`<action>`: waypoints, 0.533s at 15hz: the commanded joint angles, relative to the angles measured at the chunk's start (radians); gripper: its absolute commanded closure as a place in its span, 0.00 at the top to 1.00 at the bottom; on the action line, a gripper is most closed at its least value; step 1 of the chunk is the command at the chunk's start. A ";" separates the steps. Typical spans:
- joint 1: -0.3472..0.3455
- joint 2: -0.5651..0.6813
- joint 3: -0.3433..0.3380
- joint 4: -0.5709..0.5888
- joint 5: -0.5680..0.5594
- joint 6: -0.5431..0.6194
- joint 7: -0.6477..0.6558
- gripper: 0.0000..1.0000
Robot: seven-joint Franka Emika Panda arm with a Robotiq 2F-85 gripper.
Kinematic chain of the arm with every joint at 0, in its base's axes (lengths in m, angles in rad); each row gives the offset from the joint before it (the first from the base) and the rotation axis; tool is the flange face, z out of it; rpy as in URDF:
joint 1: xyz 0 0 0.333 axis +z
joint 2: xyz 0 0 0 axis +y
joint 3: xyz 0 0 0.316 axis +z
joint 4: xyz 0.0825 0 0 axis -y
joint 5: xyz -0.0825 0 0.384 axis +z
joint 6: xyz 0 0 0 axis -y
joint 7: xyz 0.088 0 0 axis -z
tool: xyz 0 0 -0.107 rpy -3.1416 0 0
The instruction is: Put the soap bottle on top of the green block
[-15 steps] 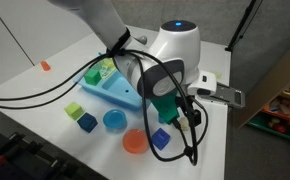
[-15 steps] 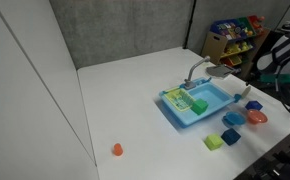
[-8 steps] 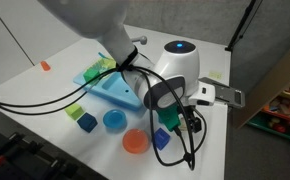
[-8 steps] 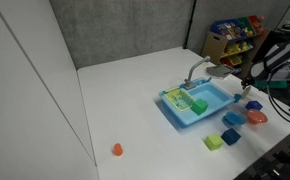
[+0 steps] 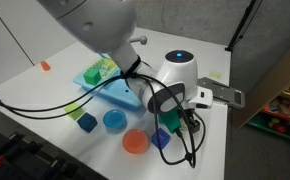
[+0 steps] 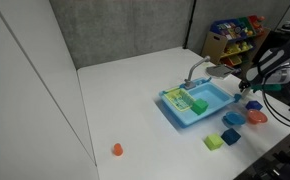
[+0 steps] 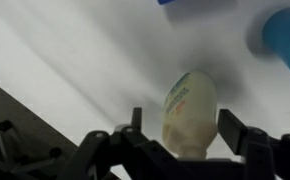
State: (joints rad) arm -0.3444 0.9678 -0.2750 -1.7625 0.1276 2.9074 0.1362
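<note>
I have the gripper point(image 7: 181, 116) low beside the blue toy sink point(image 6: 197, 104), its jaws apart on either side of the pale soap bottle point(image 7: 190, 105), which rests on the white worktop point(image 7: 75, 50).

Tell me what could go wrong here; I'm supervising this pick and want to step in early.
The soap bottle sits off-centre between the open fingers, so closing may nudge it sideways. A green block lies in the toy sink and another green block outside it, leaving the target unclear.
</note>
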 commanded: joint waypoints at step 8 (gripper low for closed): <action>0.055 -0.113 -0.022 -0.049 -0.015 -0.062 0.004 0.10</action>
State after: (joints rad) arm -0.3214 0.9434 -0.2839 -1.7586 0.1265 2.8862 0.1362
